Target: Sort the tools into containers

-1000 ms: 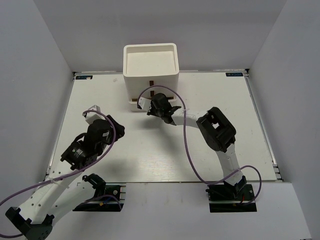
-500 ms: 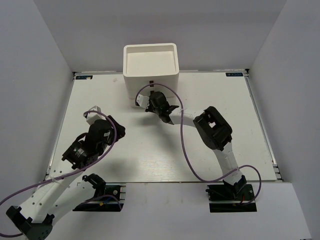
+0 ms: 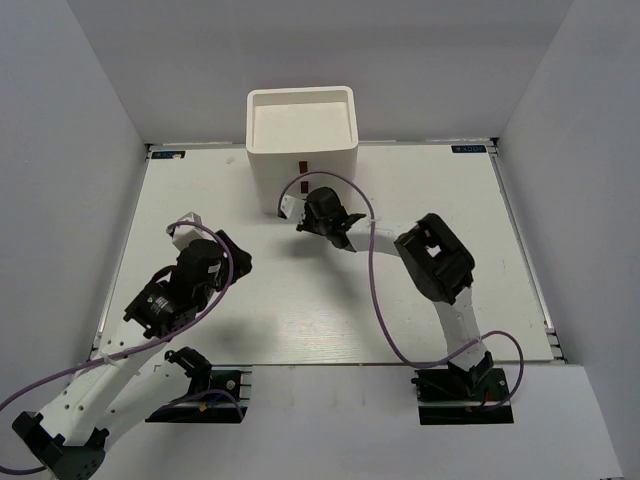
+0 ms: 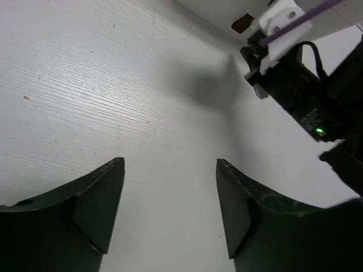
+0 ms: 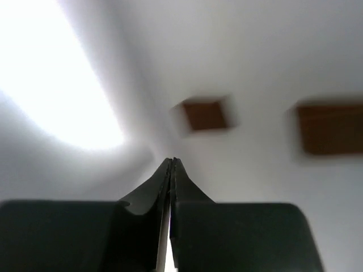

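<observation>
The white stacked organizer [image 3: 300, 125] stands at the back middle of the table, its tray top showing white inside. No tools show in any view. My right gripper [image 3: 312, 198] is shut and empty just in front of the organizer's drawer fronts. In the right wrist view its fingertips [image 5: 172, 161] meet below two blurred brown handles [image 5: 205, 115]. My left gripper [image 3: 226, 256] is open and empty well above bare table at the left, its jaws wide apart in the left wrist view [image 4: 170, 164].
The right arm's wrist and purple cable [image 4: 295, 85] cross the top right of the left wrist view. A brown handle [image 3: 300, 165] shows on the organizer's front. Grey walls enclose the table [image 3: 450, 200] on three sides.
The lower drawer stood pulled out a second ago. The right gripper moved towards the organizer, the drawer now sits flush, and the gripper has drawn back slightly. The left arm has barely moved.
</observation>
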Tool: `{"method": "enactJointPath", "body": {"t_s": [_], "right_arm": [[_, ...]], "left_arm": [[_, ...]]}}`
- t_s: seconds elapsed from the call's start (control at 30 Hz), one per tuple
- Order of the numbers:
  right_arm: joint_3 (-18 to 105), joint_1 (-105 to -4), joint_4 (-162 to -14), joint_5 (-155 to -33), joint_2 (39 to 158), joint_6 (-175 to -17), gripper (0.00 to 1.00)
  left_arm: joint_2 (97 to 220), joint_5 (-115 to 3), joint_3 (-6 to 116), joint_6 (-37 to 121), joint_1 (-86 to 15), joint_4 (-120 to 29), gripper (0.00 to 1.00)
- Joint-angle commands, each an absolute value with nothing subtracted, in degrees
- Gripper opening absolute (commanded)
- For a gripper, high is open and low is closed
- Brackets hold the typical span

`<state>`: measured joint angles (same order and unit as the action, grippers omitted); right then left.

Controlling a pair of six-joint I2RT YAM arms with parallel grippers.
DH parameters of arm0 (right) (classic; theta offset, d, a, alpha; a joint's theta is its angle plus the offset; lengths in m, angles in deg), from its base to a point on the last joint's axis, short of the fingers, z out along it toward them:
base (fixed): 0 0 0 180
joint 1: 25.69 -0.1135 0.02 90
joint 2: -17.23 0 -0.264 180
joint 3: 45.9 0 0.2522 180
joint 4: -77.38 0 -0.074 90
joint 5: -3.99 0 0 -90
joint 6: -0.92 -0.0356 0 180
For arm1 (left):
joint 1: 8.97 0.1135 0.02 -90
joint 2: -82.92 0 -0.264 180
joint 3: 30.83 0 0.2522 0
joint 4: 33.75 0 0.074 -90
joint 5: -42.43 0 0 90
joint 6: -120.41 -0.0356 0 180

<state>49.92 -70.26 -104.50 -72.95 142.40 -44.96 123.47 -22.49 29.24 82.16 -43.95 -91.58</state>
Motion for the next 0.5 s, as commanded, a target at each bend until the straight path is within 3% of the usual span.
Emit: {"method": "enactJointPath", "body": {"t_s": [0.0,0.07,0.1,0.13,0.17,0.23,0.3,0.47], "right_arm": [[47.5,-69.1,-91.8,-89.3,130.5,-52.8,0.04],[44.6,-68.2,-83.2,-99.9,123.4,-58.3,0.24],[43.7,-68.3,-81.8,-102.1,121.9,-59.5,0.42],[42.7,-68.3,-80.3,-102.3,119.4,-62.7,0.53],[42.0,-68.3,-78.9,-102.2,118.2,-64.5,0.73],[41.2,-68.1,-73.2,-97.5,114.5,-71.1,0.85],[39.2,-68.2,-69.7,-89.9,110.3,-75.9,0.90],[36.9,-68.0,-62.5,-77.1,104.0,-81.1,0.90]], "left_arm": [[123.3,-21.9,29.6,82.5,-43.8,-92.6,0.75],[123.3,-22.5,29.6,80.8,-43.8,-91.1,0.80],[123.3,-23.3,29.1,80.2,-43.8,-90.6,0.81],[123.3,-23.8,29.1,79.6,-43.8,-90.6,0.89],[123.3,-24.7,28.6,78.9,-43.8,-89.8,0.92],[124.6,-26.4,28.5,77.0,-43.8,-88.6,0.94],[125.9,-27.4,28.5,74.7,-43.8,-86.3,0.96],[127.9,-29.0,28.5,70.5,-43.8,-82.6,1.00]]}}
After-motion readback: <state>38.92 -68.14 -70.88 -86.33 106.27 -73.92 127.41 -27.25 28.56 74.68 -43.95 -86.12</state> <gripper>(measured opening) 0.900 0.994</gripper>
